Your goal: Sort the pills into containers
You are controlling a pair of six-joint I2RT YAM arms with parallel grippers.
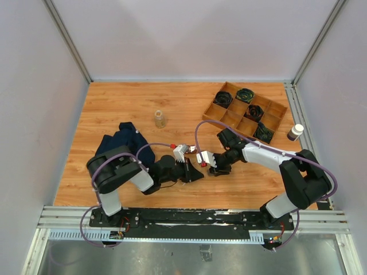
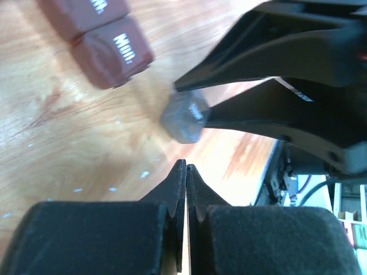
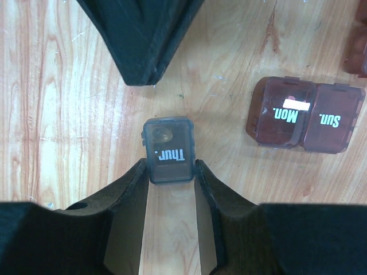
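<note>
My right end effector [image 3: 169, 169] grips the grey "Thur." container [image 3: 168, 143] on the desk [image 3: 57, 143], likely to steady it. My left end effector [image 2: 186, 172] hovers opposite, clenched and empty, with the brown "Mon." and "Sun." containers [image 3: 304, 117] nearby.

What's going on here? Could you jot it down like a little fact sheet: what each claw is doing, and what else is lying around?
Right gripper: closed on the grey Thur. box, one finger on each side
Left gripper: shut, holding nothing, tips pointing at that box from the opposite side
Mon. box and Sun. box: brown, touching side by side, apart from the grey one
Farther off: wooden tray with black cables, clear jar, white-capped bottle, dark cloth
</note>
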